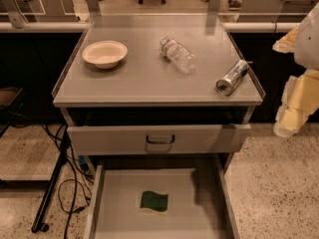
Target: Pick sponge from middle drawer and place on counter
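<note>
The sponge [153, 201], dark green on top with a pale yellow edge, lies flat on the floor of the open middle drawer [117, 210], near its centre. The counter [144, 81] is the grey cabinet top above it. My gripper [295, 101], white and pale yellow, hangs at the far right edge of the view. It is beside the cabinet above counter height, well away from the sponge and holding nothing that I can see.
On the counter stand a white bowl [104, 53] at the left, a clear plastic bottle [177, 54] lying in the middle and a silver can [232, 77] lying at the right. A closed drawer front with a dark handle [159, 139] sits above the open drawer. Cables and a black stand [52, 188] are on the floor at the left.
</note>
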Tool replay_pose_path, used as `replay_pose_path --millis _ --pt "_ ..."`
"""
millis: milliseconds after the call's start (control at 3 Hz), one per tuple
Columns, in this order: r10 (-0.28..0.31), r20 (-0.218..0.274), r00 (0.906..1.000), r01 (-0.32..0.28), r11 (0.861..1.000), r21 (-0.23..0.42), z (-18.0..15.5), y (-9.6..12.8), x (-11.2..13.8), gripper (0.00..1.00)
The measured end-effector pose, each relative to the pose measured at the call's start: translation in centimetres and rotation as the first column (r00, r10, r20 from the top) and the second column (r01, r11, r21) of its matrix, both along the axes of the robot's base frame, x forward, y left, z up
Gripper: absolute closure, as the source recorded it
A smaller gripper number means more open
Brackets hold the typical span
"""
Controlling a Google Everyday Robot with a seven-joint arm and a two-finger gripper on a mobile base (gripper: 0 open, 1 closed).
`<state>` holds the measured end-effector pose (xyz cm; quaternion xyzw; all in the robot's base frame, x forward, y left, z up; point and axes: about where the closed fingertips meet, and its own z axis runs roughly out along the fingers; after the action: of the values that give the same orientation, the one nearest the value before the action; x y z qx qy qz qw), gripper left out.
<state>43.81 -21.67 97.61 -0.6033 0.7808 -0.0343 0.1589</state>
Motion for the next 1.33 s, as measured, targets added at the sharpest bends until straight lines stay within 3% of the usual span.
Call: replay_pose_path --millis 667,1000,1333 --pt "-0.011 0.008 0.9999 0.011 1.000 0.015 -0.6 0.1 -0.3 0.00" --pt "0.004 0.000 1.0000 -0.004 0.997 0.075 -3.3 0.8 -1.3 0.00" --pt "0.027 -0.036 0.9990 -0.019 0.978 0.209 -9.7 2.3 -3.4 0.00"
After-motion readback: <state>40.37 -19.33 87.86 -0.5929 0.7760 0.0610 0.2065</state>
